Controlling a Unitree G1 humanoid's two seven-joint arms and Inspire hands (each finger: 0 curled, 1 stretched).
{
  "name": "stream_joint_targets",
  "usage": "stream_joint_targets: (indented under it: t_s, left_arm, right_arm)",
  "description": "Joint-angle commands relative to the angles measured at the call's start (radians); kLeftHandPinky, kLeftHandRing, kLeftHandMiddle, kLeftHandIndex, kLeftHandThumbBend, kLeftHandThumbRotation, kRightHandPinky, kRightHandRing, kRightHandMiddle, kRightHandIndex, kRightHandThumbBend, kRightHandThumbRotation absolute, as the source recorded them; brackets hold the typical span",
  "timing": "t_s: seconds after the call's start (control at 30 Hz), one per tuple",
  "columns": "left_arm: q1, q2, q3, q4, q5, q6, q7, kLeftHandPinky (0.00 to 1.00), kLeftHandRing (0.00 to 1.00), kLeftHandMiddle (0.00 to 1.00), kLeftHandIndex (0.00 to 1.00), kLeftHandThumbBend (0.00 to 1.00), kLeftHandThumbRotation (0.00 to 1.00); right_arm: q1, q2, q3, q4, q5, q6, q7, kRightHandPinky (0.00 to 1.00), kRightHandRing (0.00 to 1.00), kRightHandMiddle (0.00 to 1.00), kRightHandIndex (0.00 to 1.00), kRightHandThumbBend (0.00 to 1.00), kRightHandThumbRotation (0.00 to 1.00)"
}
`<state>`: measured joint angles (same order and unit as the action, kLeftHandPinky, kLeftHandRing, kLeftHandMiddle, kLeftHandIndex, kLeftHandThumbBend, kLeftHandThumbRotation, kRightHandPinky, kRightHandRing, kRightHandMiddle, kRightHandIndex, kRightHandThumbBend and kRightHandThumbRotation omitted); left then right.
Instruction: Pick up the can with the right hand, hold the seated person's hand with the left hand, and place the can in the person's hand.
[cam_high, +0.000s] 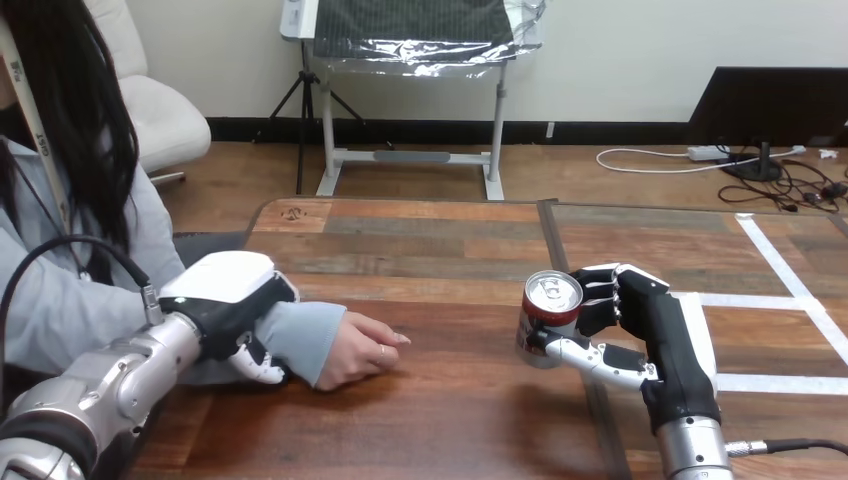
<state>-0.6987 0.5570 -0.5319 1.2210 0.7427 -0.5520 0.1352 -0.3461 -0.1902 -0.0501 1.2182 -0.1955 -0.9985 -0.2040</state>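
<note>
1 cylindrical metal can (549, 318), red-sided, silver-topped, being gripped by R hand (645, 310) mid-table; L hand (225, 290) curling round sleeved wrist (305, 335) of 1 person's hand (362, 350), resting loosely fisted on wooden table (440, 420).

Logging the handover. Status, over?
Left hand shut on the person's wrist. Right hand shut on the can, apart from the person's hand. Bare table between them.
</note>
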Motion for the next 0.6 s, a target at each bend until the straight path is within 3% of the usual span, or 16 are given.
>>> stream_joint_targets:
  t_s: [0.0, 0.57]
  left_arm:
    - [-0.003, 0.009, 0.022, -0.078, -0.029, -0.035, -0.004, 0.32, 0.38, 0.45, 0.47, 0.85, 0.00]
    - [0.037, 0.036, 0.056, -0.219, -0.077, -0.067, -0.040, 0.28, 0.35, 0.43, 0.46, 0.85, 0.00]
  right_arm:
    - [-0.071, 0.014, 0.005, -0.066, 0.003, -0.012, -0.008, 0.44, 0.47, 0.53, 0.55, 0.75, 0.00]
    - [-0.086, 0.029, 0.026, -0.061, -0.010, -0.018, -0.001, 0.43, 0.46, 0.53, 0.56, 0.74, 0.00]
